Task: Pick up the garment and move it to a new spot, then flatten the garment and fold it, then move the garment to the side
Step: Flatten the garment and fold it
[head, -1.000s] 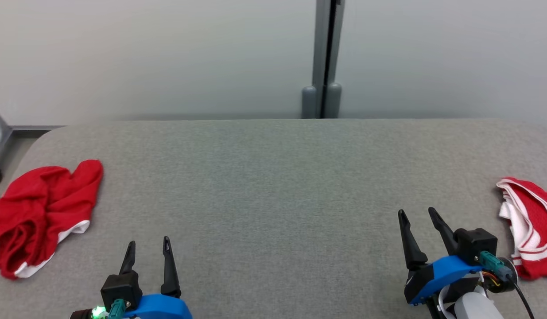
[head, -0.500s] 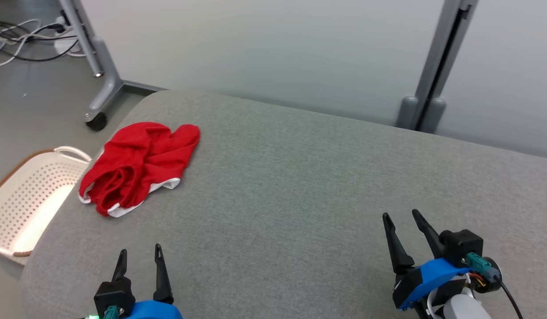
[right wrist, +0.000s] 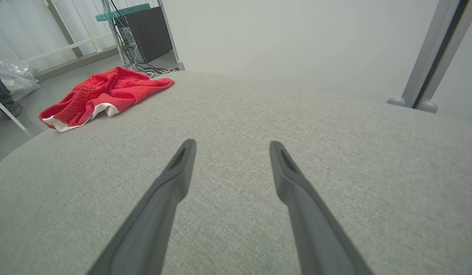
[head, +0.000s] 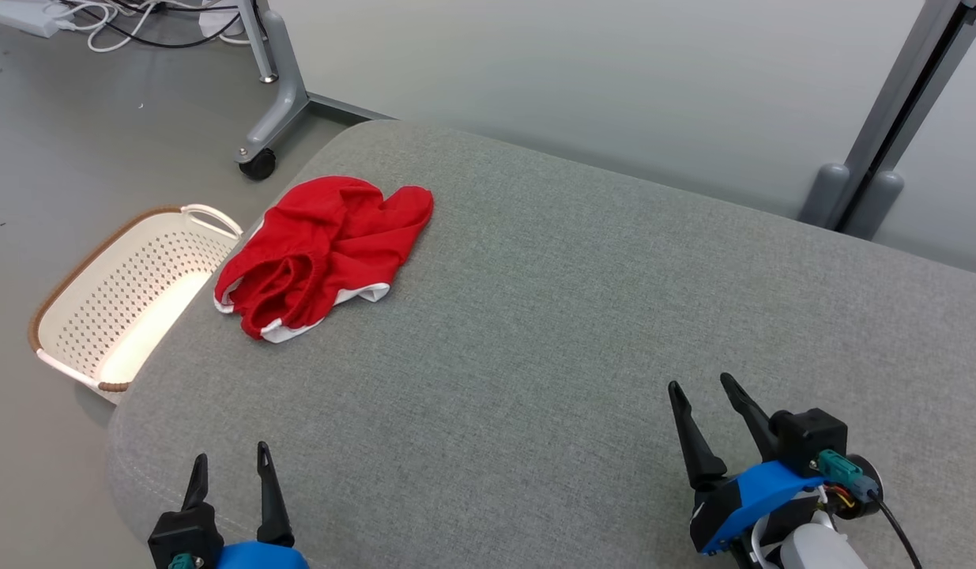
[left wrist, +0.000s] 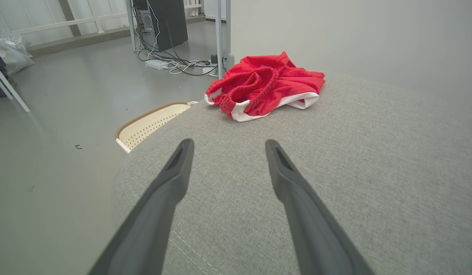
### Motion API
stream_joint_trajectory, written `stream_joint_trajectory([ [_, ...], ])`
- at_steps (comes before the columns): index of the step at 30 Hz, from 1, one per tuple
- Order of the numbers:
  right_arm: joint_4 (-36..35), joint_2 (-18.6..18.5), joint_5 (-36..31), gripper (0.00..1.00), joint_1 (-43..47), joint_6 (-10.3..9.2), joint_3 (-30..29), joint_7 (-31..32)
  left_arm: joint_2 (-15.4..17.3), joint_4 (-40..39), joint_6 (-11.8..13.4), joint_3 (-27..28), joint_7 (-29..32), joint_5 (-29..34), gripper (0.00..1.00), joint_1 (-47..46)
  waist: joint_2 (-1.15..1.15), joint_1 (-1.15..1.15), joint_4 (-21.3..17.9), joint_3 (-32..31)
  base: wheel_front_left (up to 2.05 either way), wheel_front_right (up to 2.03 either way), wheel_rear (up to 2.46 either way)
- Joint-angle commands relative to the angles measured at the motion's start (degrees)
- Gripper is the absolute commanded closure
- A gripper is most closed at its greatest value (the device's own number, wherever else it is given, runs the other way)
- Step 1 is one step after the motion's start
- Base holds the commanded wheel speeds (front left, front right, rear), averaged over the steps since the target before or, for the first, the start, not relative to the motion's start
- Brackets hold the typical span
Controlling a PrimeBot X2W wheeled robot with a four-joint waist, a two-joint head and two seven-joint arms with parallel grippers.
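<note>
On the floor at the far left, a cream perforated laundry basket (head: 124,292) with a brown rim stands against the left end of a wide grey fabric-covered table (head: 535,332). Just right of it, a red garment (head: 325,253) with white trim lies crumpled on the table's far left corner, its elastic waistband bunched toward the near side. Nothing touches it. Beyond that corner, a grey metal stand leg (head: 278,79) with a black caster rests on the floor, with loose cables (head: 132,12) behind it.

At the near left edge of the table, the left gripper (head: 231,462) hovers with its two dark fingers spread apart and empty, pointing toward the garment but well short of it. Bare grey fabric stretches across the middle. At the near right, the right gripper (head: 702,385) also has its fingers spread with nothing between them, well apart from the garment. A grey post (head: 891,118) stands against the pale wall at the far right.
</note>
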Motion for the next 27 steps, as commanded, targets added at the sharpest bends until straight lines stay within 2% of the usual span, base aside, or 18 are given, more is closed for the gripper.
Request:
stream_joint_trajectory([
  [1, -0.2, -0.2, 0.0, 0.00, -0.6, 0.00, 0.2, -0.2, -0.1, -0.4, 0.2, 0.4, -0.2, -0.3, 0.00, 0.2, 0.00, 0.00, -0.2, 0.3, 0.00, 0.00, 0.00],
  [6, -0.6, -0.2, -0.9, 0.00, -1.5, 0.00, 1.4, -0.2, 0.0, 0.4, 0.0, 0.9, -0.2, -0.7, 0.00, -2.2, 0.00, 0.00, -1.9, 2.0, 0.00, 0.00, 0.00],
  [13, -2.1, -0.2, -2.5, 0.00, -3.2, 0.00, 2.7, -0.2, 0.0, 3.4, 1.1, 3.9, -0.2, -0.1, 0.00, -8.3, 0.00, 0.00, -5.0, 5.9, 0.00, 0.00, 0.00],
  [21, -5.3, -0.4, -4.1, 0.00, -6.9, 0.00, 4.8, -0.2, 3.0, 10.8, 1.4, 8.3, -0.2, 1.5, 0.00, -20.5, 0.00, 0.00, -9.1, 13.3, 0.00, 0.00, 0.00],
  [27, -7.9, -1.6, -3.1, 0.00, -9.1, 0.00, 7.6, -0.2, 4.6, 17.3, 2.9, 10.1, -0.2, 2.3, 0.00, -26.9, 0.00, 0.00, -11.8, 17.4, 0.00, 0.00, 0.00],
])
